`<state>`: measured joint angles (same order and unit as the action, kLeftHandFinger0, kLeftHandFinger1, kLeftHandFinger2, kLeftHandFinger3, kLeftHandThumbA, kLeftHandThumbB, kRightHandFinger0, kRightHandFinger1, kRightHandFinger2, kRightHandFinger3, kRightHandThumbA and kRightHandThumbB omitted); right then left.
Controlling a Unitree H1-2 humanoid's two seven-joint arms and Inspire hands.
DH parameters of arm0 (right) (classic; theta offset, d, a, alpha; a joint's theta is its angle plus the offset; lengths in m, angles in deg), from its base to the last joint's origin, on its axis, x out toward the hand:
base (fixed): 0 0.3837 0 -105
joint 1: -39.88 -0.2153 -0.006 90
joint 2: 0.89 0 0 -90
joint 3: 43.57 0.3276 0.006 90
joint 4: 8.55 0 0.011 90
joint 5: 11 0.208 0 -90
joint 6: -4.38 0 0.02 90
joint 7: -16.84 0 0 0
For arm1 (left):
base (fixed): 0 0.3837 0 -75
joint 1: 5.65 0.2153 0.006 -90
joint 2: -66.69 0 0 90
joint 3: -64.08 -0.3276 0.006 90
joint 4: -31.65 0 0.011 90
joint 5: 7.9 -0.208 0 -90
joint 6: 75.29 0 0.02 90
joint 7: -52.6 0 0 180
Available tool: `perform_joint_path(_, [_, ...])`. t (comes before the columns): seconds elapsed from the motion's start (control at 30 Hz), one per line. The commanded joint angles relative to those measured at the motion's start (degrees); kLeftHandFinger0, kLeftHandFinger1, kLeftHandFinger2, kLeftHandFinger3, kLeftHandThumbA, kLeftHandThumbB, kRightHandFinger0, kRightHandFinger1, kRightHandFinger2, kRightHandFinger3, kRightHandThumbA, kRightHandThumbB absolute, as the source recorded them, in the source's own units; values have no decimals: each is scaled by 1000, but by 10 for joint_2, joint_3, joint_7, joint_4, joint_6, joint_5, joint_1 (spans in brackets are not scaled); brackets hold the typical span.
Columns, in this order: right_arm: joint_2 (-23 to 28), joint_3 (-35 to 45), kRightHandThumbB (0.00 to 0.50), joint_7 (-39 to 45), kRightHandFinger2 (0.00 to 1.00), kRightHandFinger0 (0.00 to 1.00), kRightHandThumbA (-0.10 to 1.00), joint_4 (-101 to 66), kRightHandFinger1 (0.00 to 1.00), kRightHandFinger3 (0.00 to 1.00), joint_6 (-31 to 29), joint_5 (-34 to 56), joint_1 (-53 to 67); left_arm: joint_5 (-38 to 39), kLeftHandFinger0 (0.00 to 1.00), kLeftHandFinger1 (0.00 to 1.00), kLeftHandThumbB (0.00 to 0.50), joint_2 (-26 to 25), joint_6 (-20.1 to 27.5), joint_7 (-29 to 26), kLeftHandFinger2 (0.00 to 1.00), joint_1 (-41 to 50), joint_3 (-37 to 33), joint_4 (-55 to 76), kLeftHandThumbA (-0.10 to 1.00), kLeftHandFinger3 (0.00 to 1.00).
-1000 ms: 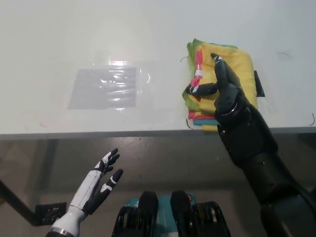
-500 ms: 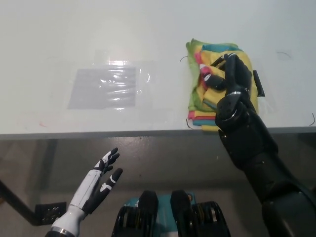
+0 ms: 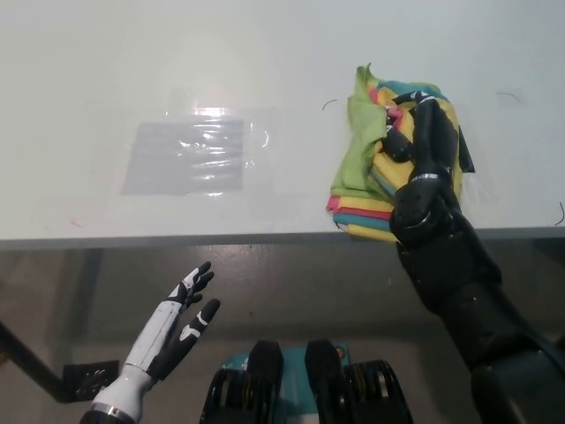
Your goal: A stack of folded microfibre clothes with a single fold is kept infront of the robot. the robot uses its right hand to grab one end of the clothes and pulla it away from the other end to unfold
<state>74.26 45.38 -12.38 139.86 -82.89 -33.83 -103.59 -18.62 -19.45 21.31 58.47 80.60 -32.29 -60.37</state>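
White table (image 3: 177,71), clear plastic sheet (image 3: 190,157) at centre-left. Cloth stack (image 3: 362,177) near front edge, right side. Right hand (image 3: 424,146) on stack, fingers curled, pinching upper layers to peel fold open. Left hand (image 3: 172,331) idle below table, fingers spread.

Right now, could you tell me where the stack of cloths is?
In the head view, the stack of cloths lies on the right side of the table, near its front edge, with the right hand shut on it.

Right robot hand (image 3: 422,141) gripping cloth stack (image 3: 371,172) on table (image 3: 177,71), left robot hand (image 3: 181,322) open
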Motion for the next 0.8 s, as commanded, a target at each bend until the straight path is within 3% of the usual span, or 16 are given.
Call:
perform_joint_path(0.0, [9,59,156,3,628,13,-71,-34,276,577,-113,96,-8,-4,1000,1000,178,-7,14,1,1000,-10,1,11,933,1000])
perform_joint_path(0.07, [4,129,152,35,596,0,-99,-56,266,565,-161,186,-3,-7,1000,1000,172,-7,19,-1,1000,-10,1,9,932,1000])
perform_joint_path(0.1, [-1,174,136,61,639,27,-100,-64,324,589,-177,246,-5,-7,1000,1000,177,-7,15,-1,1000,-10,1,10,933,1000])
perform_joint_path(0.17, [-5,235,132,93,648,1,-100,-84,318,595,-193,326,-7,-6,1000,1000,178,-6,12,0,1000,-8,1,13,933,1000])
perform_joint_path(0.27, [-6,318,78,102,588,0,-100,-154,198,554,-156,422,-2,-5,1000,1000,174,-8,15,0,1000,-10,2,9,932,1000])
perform_joint_path(0.3, [-7,324,16,104,497,0,23,-157,198,607,-154,425,-3,-5,1000,1000,177,-9,16,0,1000,-10,2,8,933,1000])
perform_joint_path(0.33, [1,350,73,104,519,1,-95,-177,223,611,-136,454,-2,-5,1000,1000,179,-9,16,-1,1000,-11,3,6,934,1000])
perform_joint_path(0.37, [6,365,68,103,524,0,-99,-187,207,594,-127,465,0,-4,1000,1000,179,-9,16,-2,1000,-11,4,5,935,1000])
perform_joint_path(0.4, [13,374,46,110,612,11,-46,-190,272,650,-126,472,4,-6,1000,1000,183,-10,19,-3,1000,-9,4,5,939,1000])
perform_joint_path(0.47, [38,375,27,112,808,199,335,-188,500,746,-130,446,20,-5,1000,1000,183,-10,14,-1,1000,-5,4,7,941,1000])
perform_joint_path(0.5, [38,377,27,113,808,199,335,-189,500,746,-130,443,20,-5,1000,1000,183,-10,14,-1,1000,-5,4,7,941,1000])
perform_joint_path(0.53, [53,367,185,120,1000,822,704,-188,1000,1000,-134,419,34,-6,1000,1000,188,-10,16,-2,1000,-5,3,4,949,1000])
perform_joint_path(0.57, [64,352,202,137,1000,1000,926,-191,1000,1000,-142,397,50,-6,1000,1000,188,-10,17,-3,1000,-4,4,1,952,1000])
perform_joint_path(0.6, [71,339,210,146,1000,1000,984,-193,1000,1000,-146,379,60,-6,1000,1000,188,-11,17,-3,1000,-5,5,0,952,1000])
perform_joint_path(0.67, [86,336,312,163,1000,1000,1000,-176,1000,1000,-167,370,70,-4,1000,1000,185,-11,15,-3,1000,-5,6,-1,955,1000])
perform_joint_path(0.77, [104,323,352,190,1000,1000,1000,-156,1000,1000,-200,357,83,-10,1000,1000,190,-12,16,-7,1000,-2,7,-1,964,1000])
